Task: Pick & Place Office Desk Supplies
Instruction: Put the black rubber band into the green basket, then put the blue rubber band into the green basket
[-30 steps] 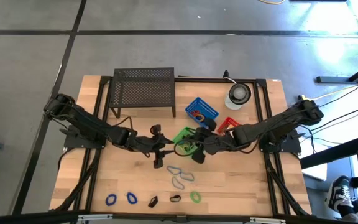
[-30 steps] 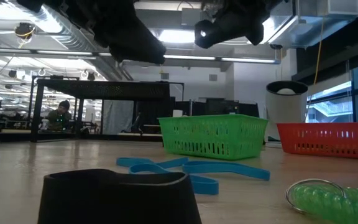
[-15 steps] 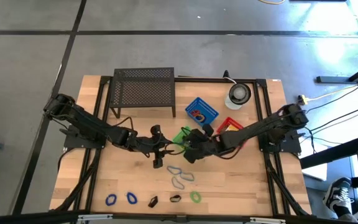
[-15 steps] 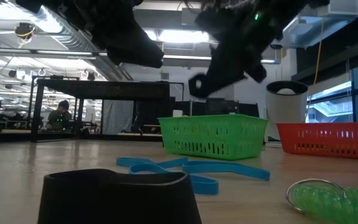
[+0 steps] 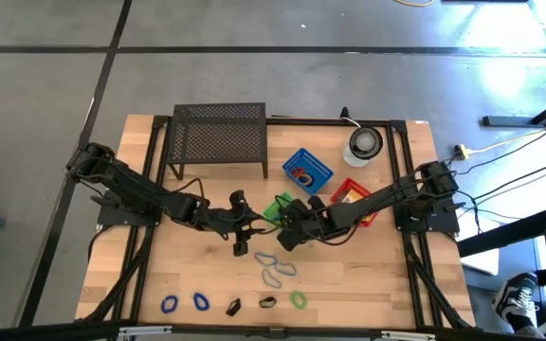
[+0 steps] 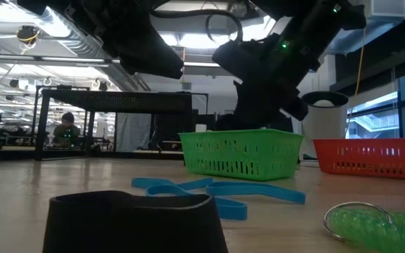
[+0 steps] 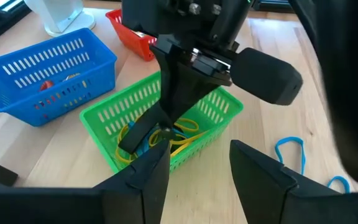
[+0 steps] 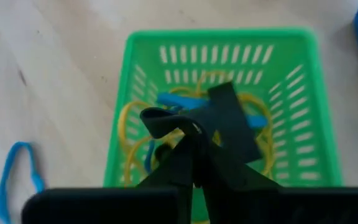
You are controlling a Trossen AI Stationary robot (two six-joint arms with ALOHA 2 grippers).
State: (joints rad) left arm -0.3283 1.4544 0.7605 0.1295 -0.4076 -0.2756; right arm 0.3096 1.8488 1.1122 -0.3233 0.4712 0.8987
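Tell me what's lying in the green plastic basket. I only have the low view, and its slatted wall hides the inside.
Observer: Thin yellow loops and a blue loop lie in the green plastic basket.
Operator: Is the right gripper actually over it?
Observer: Yes. From above, the right gripper is over the basket's middle, pointing down into it.
Operator: And the left one?
Observer: The left gripper hovers beside the basket, on its left in the high view. It is open, with nothing between its fingers.
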